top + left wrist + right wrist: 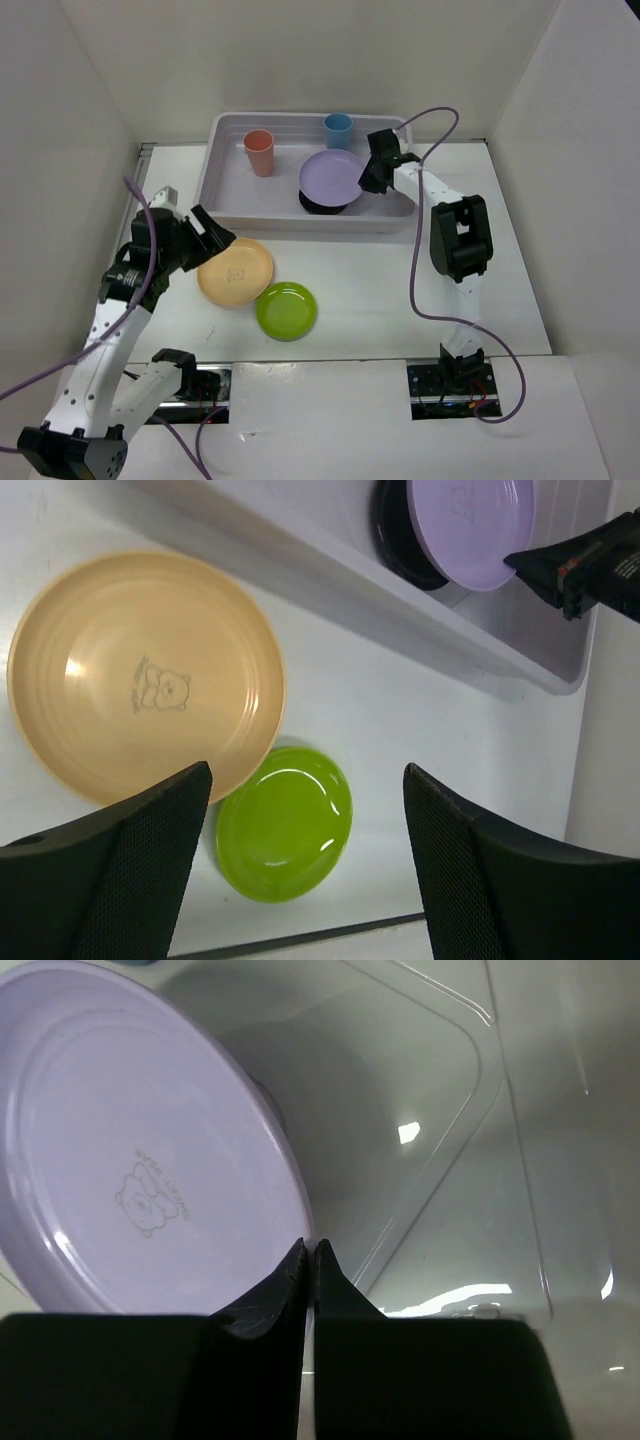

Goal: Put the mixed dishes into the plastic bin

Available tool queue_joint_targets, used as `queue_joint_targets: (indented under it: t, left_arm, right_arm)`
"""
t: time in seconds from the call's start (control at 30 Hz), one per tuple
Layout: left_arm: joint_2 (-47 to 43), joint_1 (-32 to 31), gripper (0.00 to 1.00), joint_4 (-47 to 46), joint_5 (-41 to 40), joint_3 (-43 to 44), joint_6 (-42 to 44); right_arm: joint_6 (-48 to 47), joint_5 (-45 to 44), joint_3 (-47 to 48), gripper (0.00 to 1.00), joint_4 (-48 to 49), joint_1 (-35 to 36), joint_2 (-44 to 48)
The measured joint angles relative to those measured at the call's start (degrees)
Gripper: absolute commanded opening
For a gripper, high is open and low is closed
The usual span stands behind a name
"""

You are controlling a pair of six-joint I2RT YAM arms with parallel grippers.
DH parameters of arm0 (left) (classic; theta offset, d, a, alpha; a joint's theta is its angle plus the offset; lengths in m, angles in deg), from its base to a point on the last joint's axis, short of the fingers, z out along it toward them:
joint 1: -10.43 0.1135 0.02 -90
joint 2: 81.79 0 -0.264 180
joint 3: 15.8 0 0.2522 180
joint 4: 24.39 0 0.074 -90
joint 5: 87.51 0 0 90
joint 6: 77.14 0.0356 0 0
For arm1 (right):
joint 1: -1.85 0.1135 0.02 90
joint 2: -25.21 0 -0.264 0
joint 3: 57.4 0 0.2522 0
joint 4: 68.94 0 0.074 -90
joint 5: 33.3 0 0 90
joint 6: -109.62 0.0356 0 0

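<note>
My right gripper (367, 180) is shut on the rim of the lilac plate (331, 175) and holds it tilted inside the plastic bin (225, 190), over the black plate (322, 206). The lilac plate fills the left of the right wrist view (140, 1150), pinched at my right gripper (310, 1250). The coral-red cup (260, 152) and blue cup (338, 129) stand in the bin. The pale orange plate (235, 271) and lime green plate (286, 309) lie on the table. My left gripper (213, 232) is open and empty above the orange plate's edge; its view shows both plates (140, 670) (283, 823).
White walls enclose the table on the left, back and right. The right arm's purple cable (420, 270) loops over the table right of the bin. The bin wall (400, 615) crosses the left wrist view.
</note>
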Motion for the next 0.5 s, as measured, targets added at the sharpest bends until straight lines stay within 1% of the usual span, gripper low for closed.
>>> queue_joint_targets:
  t: [0.07,0.1,0.2,0.23,0.3,0.4,0.43,0.5]
  left_arm:
    - [-3.5,0.0,0.84,0.0,-0.9,-3.6,-4.6]
    - [-4.7,0.0,0.84,0.2,-1.4,-4.8,-6.8]
    - [-5.0,0.0,0.84,0.4,-2.4,-5.9,-12.3]
    - [-5.1,0.0,0.84,0.1,-2.7,-6.4,-14.1]
    - [-5.1,-0.3,0.83,-0.9,-3.1,-8.9,-18.8]
    - [-5.1,-1.3,0.82,-0.5,-3.9,-14.1,-25.0]
    - [-4.2,-1.8,0.82,0.6,-4.3,-14.6,-26.1]
    - [-1.3,-2.9,0.82,1.7,-5.5,-14.6,-27.9]
  right_arm:
    - [-0.3,0.3,0.2,0.06,-0.1,0.0,-0.5]
    - [-0.5,0.3,0.8,0.09,-0.3,0.0,-0.9]
    - [-0.8,0.6,4.1,0.14,-0.6,0.0,-3.0]
    - [-1.0,0.7,5.2,0.2,-0.4,0.0,-3.7]
    - [-1.1,0.8,6.5,0.22,-0.4,0.0,-4.6]
    - [-1.2,1.1,6.8,0.3,-0.5,-0.1,-5.2]
    - [-1.1,1.3,6.8,0.49,-0.4,-0.2,-5.4]
    - [-0.8,1.5,6.9,0.68,-0.5,-0.4,-5.9]
